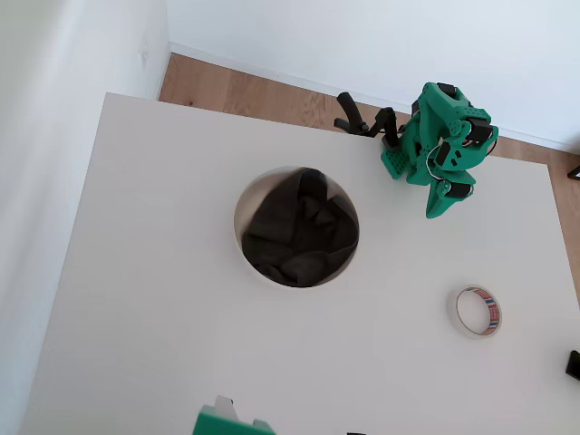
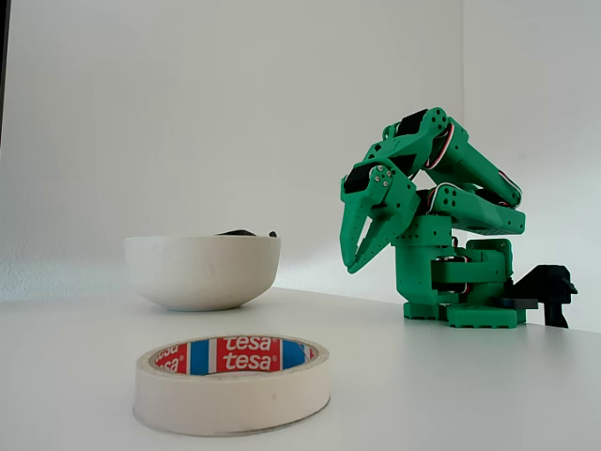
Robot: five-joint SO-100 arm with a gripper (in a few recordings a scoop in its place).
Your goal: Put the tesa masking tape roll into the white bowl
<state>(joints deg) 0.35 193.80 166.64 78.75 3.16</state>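
While claw hangs clenched, empty, tape roll lies well apart.

tape roll: cream, lying flat near my table's right edge, overhead view | white bowl: upright mid-table, dark cloth inside

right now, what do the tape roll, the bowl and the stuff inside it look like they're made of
Tape roll: cream paper-like masking tape, matte, with a printed core, probably card. White bowl: smooth and opaque with a soft sheen, ceramic or plastic; the look leaves it open. Inside it: dark grey cloth, matte, with soft folds and creases.
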